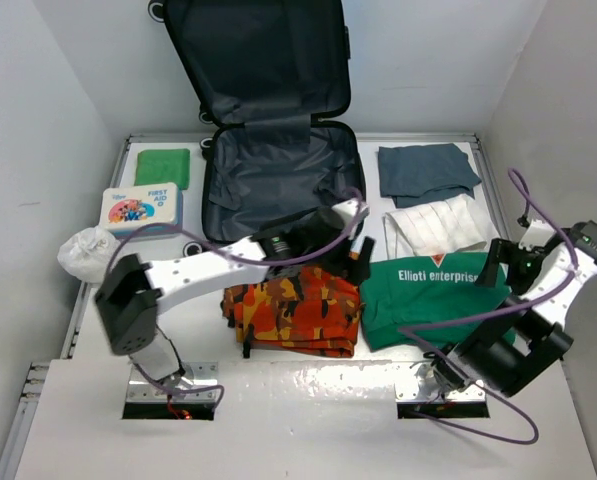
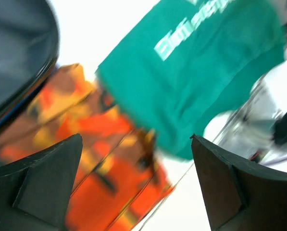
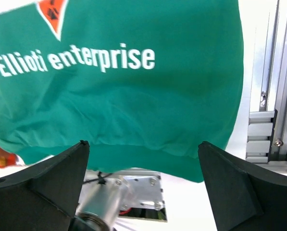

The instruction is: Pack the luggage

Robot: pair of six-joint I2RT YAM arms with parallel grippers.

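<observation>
The dark-grey-lined hard-shell suitcase (image 1: 268, 175) lies open at the far middle of the table, its lid leaning on the back wall. My left gripper (image 1: 362, 258) hovers by its near right corner, fingers spread and holding nothing. Just near of the rim lies the orange camouflage garment (image 1: 293, 308), touching the green lettered T-shirt (image 1: 428, 295) on its right. My right gripper (image 3: 143, 144) hangs over that shirt's right side, also released. A narrow bare strip separates the suitcase's right side from the white striped folded cloth (image 1: 438, 225).
</observation>
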